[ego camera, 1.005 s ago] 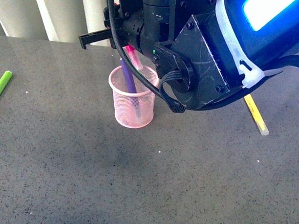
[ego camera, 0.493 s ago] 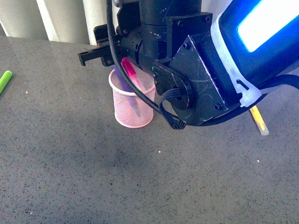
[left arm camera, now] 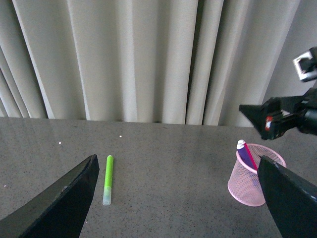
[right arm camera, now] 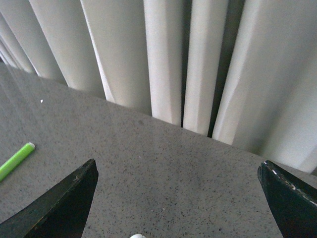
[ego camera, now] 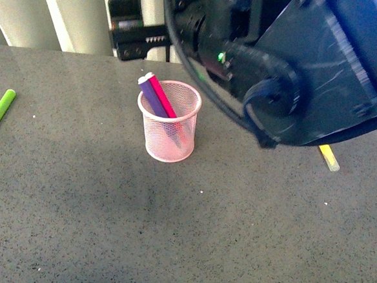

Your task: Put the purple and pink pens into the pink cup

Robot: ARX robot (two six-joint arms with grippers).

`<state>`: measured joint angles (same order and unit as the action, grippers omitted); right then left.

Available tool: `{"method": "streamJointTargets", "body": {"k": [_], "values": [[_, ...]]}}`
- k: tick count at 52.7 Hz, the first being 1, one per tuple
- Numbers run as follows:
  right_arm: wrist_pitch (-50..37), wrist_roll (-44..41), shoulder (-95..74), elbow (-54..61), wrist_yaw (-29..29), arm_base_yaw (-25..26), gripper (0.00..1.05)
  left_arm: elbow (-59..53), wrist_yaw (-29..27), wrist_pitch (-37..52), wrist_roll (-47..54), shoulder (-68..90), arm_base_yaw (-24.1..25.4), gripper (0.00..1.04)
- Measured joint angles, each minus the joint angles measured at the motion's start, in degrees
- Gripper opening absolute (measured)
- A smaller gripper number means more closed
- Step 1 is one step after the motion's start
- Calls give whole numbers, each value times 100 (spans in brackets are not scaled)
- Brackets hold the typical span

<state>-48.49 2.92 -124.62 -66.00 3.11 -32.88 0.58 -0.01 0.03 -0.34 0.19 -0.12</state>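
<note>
I see the purple pen (ego camera: 154, 96) and pink pen (ego camera: 162, 97) leaning inside the pink mesh cup (ego camera: 168, 140). Above it, my right gripper (right arm camera: 173, 198) hangs spread, empty (left gripper (left arm camera: 176, 198) likewise). The light, stiff pens look easiest pinched at the caps.

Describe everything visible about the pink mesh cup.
The round pale-pink wire-mesh cup has a solid rim and tapers slightly toward its base. It stands upright on the grey speckled table, apart from both grippers. Inside, a purple pen and a magenta-pink pen lean together against its rim, their whitish caps sticking out above it.
</note>
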Motion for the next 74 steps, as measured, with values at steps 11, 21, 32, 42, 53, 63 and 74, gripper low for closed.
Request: {"method": "streamJointTargets", "body": {"k": [11, 21, 32, 42, 53, 63, 74], "values": [[911, 636, 1858, 1276, 490, 450, 98, 0, 0, 0, 0, 0, 0, 98], [1099, 748, 2933, 2085, 699, 743, 98, 0, 2, 0, 0, 0, 0, 98], [-426, 157, 2924, 2734, 1845, 750, 81, 0, 0, 0, 2, 0, 0, 98], [-1174, -254, 4050, 4245, 1482, 1460, 42, 0, -11, 0, 2, 0, 0, 98], [-1099, -275, 4957, 5119, 977, 1921, 6, 0, -11, 0, 2, 0, 0, 98], [-1204, -293, 5453, 5633, 699, 2225, 3, 0, -11, 0, 2, 2, 0, 98], [-721, -293, 6339, 6157, 378, 2564, 3, 0, -11, 0, 2, 0, 0, 98]]}}
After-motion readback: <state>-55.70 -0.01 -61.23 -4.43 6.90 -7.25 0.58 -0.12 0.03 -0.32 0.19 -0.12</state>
